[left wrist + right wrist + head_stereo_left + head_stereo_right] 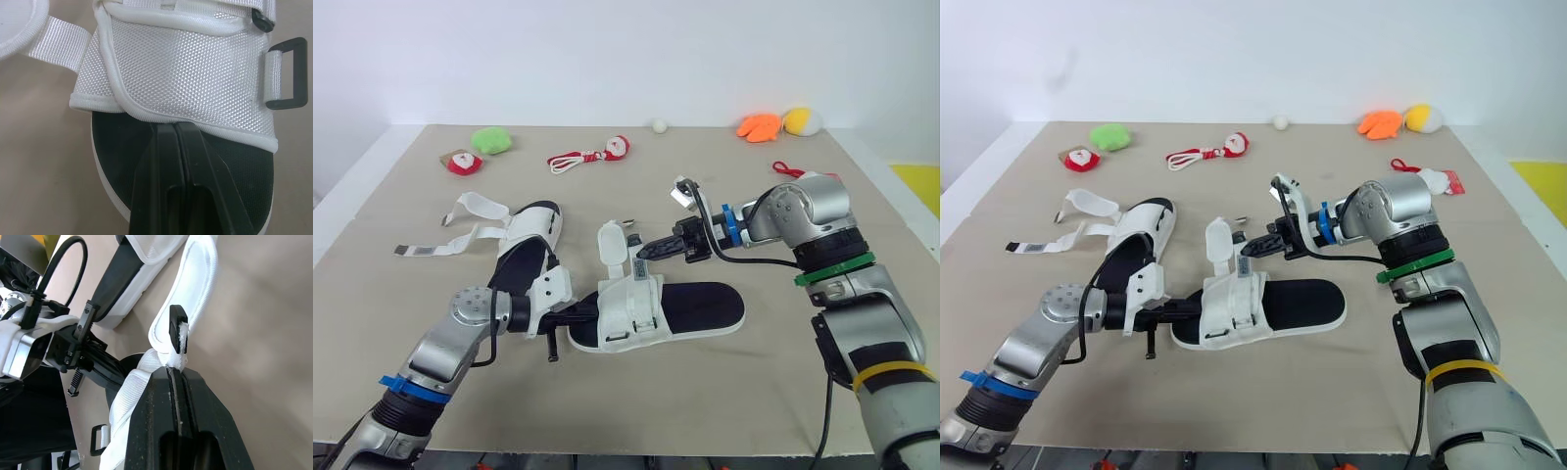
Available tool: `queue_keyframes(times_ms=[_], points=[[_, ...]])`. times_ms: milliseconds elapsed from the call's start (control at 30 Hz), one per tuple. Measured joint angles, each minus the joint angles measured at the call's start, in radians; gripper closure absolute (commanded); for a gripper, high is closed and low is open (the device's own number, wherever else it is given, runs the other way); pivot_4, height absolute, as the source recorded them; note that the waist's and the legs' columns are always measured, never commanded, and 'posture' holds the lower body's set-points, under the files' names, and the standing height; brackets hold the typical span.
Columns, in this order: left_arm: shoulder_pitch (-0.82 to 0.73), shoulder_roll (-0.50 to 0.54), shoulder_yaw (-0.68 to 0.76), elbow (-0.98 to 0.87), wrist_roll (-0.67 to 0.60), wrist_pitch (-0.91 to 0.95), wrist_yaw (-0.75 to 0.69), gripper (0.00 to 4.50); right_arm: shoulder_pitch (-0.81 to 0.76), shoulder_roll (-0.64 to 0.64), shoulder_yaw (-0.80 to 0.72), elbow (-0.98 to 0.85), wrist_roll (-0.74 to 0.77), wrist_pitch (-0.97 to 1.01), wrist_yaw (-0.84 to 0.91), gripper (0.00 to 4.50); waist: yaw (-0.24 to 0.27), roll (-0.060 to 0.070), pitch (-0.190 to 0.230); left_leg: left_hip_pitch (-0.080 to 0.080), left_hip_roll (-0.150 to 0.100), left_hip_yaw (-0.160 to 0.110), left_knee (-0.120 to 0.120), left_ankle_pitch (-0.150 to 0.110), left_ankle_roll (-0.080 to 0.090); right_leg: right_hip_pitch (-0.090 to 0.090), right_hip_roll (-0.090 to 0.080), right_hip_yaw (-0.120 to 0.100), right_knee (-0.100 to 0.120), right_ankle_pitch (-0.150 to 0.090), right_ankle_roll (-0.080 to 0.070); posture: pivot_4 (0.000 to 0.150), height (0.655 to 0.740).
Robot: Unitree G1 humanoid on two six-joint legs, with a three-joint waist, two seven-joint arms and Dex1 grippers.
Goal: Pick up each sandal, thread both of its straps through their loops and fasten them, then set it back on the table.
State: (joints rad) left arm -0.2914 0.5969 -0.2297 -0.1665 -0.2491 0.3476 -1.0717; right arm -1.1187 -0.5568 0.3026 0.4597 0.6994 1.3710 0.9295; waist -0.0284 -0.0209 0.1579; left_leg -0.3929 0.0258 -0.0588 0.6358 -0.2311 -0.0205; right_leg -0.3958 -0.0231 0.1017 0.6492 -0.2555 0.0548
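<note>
The near sandal (700, 308), with a black sole and a white mesh upper (186, 68), lies mid-table. My left gripper (581, 314) is shut at its left end, fingertips (174, 128) pinched at the edge of the upper, over the black insole. One white strap (195, 293) rises from the upper. My right gripper (642, 253) is shut on this strap near its black end piece (177, 328). A black loop (288, 73) hangs at the upper's side. The second sandal (530, 240) lies further left with both straps (460, 230) spread loose on the table.
Along the far edge sit a green plush (491, 140), a red-and-white toy (463, 163), a red cord toy (587, 155), a white ball (659, 125), and orange (759, 126) and yellow (801, 120) plushes. A red item (788, 169) lies behind my right arm.
</note>
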Motion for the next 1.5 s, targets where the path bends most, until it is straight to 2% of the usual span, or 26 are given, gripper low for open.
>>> queue_keyframes(times_ms=[467,967,1133,1233,1267,1300,1467,1500], points=[[0.001,0.0,0.001,0.0,0.0,0.0,0.002,4.5,0.0,0.025,-0.026,0.007,-0.08,0.011,0.026,4.42,-0.001,0.0,0.0,0.0,0.0,0.0,0.0,0.0,0.0,0.0,0.0,0.0,0.0,0.0,0.0,0.15,0.74],[-0.004,-0.003,0.001,0.001,0.0,0.0,0.002,4.5,0.002,0.026,0.037,0.016,-0.15,0.015,0.032,4.42,-0.001,0.001,-0.001,0.001,0.0,0.0,0.0,0.0,0.0,0.001,0.0,0.0,0.0,0.0,0.001,0.15,0.74],[-0.002,-0.003,0.001,0.001,0.0,0.0,0.004,4.5,0.023,0.026,0.035,-0.017,-0.159,-0.042,0.036,4.42,-0.003,0.001,-0.001,0.001,0.0,0.0,0.0,0.0,0.0,0.001,0.0,0.0,0.0,0.0,0.001,0.15,0.74],[-0.003,-0.003,0.001,0.001,0.0,0.0,0.004,4.5,0.046,0.021,0.04,-0.046,-0.177,-0.081,0.045,3.57,-0.004,0.001,-0.001,0.001,0.0,0.0,0.0,0.0,0.0,0.001,0.0,0.0,0.0,0.0,0.002,0.15,0.74],[-0.002,-0.003,0.001,0.001,0.0,0.0,0.005,4.5,0.053,0.018,0.043,-0.046,-0.188,-0.083,0.046,2.96,-0.004,0.001,-0.001,0.001,0.0,0.0,0.0,0.0,-0.001,0.001,0.0,0.0,0.0,0.0,0.002,0.15,0.74],[-0.002,-0.003,0.001,0.001,0.0,0.0,0.005,4.5,0.056,0.016,0.043,-0.046,-0.193,-0.083,0.047,2.64,-0.004,0.001,-0.001,0.001,0.0,0.0,0.0,0.001,-0.001,0.001,0.0,0.0,0.0,0.0,0.002,0.15,0.74],[0.0,-0.003,0.001,0.001,0.0,0.0,0.002,4.5,0.057,-0.012,0.042,-0.035,-0.214,-0.08,0.063,0.18,-0.004,0.001,-0.001,0.0,0.0,0.0,0.0,0.0,-0.001,0.001,0.0,0.0,0.0,-0.001,0.003,0.15,0.74],[0.0,-0.003,0.001,0.001,0.0,0.0,0.002,4.5,0.056,-0.016,0.042,-0.027,-0.215,-0.082,0.073,0.08,-0.004,0.001,-0.001,0.0,-0.001,0.0,0.0,0.0,-0.001,0.001,0.0,0.0,0.0,-0.001,0.003,0.15,0.74]])
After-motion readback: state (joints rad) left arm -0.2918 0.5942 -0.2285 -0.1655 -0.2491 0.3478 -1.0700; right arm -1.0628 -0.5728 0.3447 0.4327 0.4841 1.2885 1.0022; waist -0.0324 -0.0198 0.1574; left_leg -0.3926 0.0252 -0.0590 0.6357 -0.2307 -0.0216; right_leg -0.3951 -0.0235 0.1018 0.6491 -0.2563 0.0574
